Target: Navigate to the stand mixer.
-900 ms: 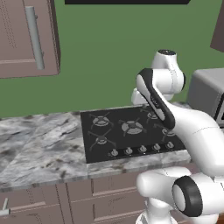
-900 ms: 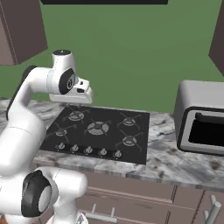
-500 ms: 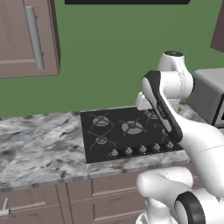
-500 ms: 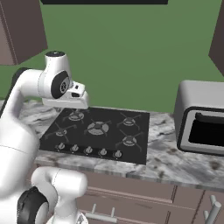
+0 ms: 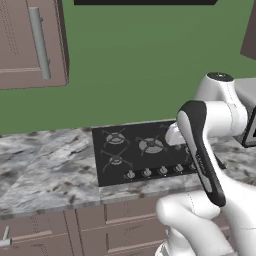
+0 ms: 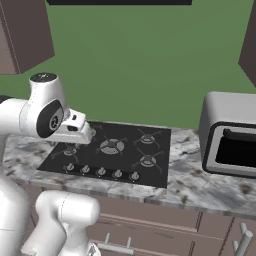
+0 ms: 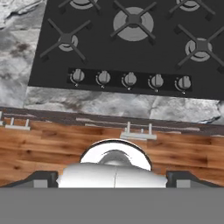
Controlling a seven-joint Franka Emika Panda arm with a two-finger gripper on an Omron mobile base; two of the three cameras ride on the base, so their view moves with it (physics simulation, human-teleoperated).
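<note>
The task looks far from done: the base faces the hob (image 6: 112, 151) set in the marble desk (image 5: 45, 165), with the arm folded low in both base views, and whether the pincer is open or closed I cannot tell. Farther back, at the right of the right base view, sits a microwave (image 6: 231, 142). The mixer's place, heading and long axis cannot be told.

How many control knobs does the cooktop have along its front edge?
5. The knobs sit in one row along the front edge of the cooktop: far left, left of centre, centre, right of centre, far right. None appear hidden.
</note>
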